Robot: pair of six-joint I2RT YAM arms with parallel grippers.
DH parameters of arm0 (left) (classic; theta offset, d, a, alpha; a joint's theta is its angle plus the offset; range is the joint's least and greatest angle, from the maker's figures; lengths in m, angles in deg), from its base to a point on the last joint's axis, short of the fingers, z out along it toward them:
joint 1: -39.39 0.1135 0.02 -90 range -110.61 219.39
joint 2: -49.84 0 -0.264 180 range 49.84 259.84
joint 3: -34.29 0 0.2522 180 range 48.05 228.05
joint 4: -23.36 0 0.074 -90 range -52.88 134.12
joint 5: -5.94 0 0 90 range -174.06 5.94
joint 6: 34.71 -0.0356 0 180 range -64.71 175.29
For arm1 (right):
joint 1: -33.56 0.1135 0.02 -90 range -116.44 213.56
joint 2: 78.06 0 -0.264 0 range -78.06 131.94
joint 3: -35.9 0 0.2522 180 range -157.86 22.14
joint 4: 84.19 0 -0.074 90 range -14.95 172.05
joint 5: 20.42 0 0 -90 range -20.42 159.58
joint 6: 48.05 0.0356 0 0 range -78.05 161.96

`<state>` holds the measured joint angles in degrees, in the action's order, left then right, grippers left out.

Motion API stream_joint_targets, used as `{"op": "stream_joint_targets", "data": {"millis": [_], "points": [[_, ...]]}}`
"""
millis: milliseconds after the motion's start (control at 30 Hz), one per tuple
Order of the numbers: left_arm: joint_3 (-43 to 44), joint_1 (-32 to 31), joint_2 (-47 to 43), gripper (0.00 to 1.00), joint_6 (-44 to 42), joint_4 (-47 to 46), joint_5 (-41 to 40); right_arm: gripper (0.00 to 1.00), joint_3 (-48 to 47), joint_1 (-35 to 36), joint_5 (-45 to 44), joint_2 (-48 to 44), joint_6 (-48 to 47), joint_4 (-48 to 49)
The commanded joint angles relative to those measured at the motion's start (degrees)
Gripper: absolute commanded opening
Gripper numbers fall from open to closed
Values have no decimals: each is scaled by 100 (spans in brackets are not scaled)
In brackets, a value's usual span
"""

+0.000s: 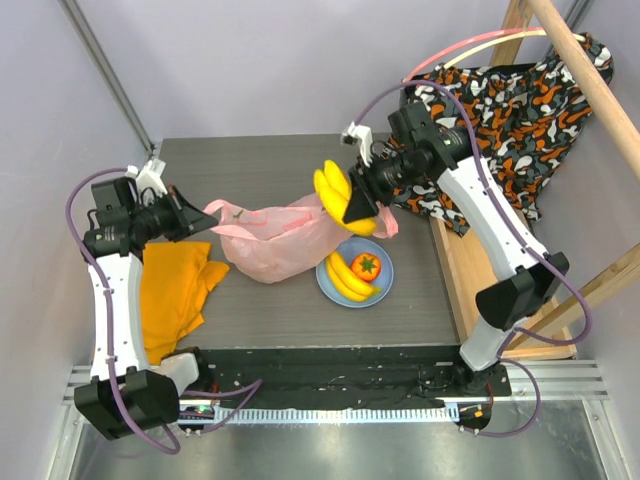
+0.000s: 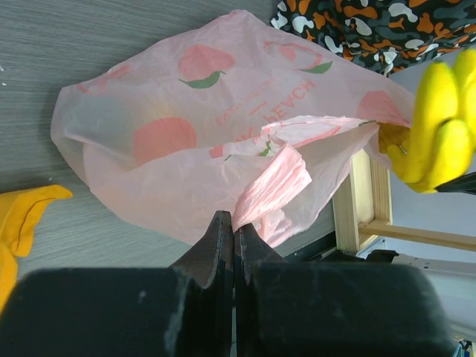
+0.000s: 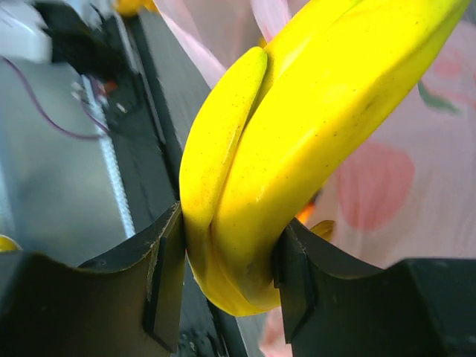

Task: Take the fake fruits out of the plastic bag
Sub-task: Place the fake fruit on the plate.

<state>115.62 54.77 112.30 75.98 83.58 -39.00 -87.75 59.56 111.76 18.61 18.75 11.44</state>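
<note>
The pink plastic bag (image 1: 280, 245) (image 2: 186, 149) lies on the table's middle. My left gripper (image 1: 203, 215) (image 2: 235, 223) is shut on its handle at the bag's left end. A yellow banana bunch (image 1: 333, 185) (image 3: 297, 111) hangs in the air just right of the bag's mouth, with my right gripper (image 1: 355, 207) (image 3: 230, 253) shut on it. It also shows at the right edge as the same banana bunch (image 2: 439, 126). A second banana bunch (image 1: 345, 277) and a red green-topped fruit (image 1: 367, 266) rest on the light-blue plate (image 1: 328, 285) in front of the bag.
An orange cloth (image 1: 175, 290) (image 2: 22, 216) lies at the table's left front. Patterned orange-black-white fabric (image 1: 510, 100) drapes over a wooden frame (image 1: 590, 70) at the right. The table's right edge (image 1: 440, 270) runs beside the plate.
</note>
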Motion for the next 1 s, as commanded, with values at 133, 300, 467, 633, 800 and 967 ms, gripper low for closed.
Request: {"op": "stream_joint_targets", "data": {"millis": [133,300,467,633,800,967], "points": [[967,-87,915,0,313,-497,267,25,-1070,212,2681,801,4251,3075],[2171,-87,1742,0,95,-331,-336,25,-1939,160,2639,1030,4483,3528],[3577,-35,2525,0,-390,-67,-1823,25,-2371,-296,2243,618,3991,3125],[4737,431,2851,0,-65,-260,-2300,24,-2011,-1139,1402,-102,3034,2105],[4652,475,2589,0,-144,-610,-1791,22,-1153,-1598,382,-428,882,559],[3519,475,2026,0,128,-1059,-1377,19,703,-1598,-1007,-990,194,452]]}}
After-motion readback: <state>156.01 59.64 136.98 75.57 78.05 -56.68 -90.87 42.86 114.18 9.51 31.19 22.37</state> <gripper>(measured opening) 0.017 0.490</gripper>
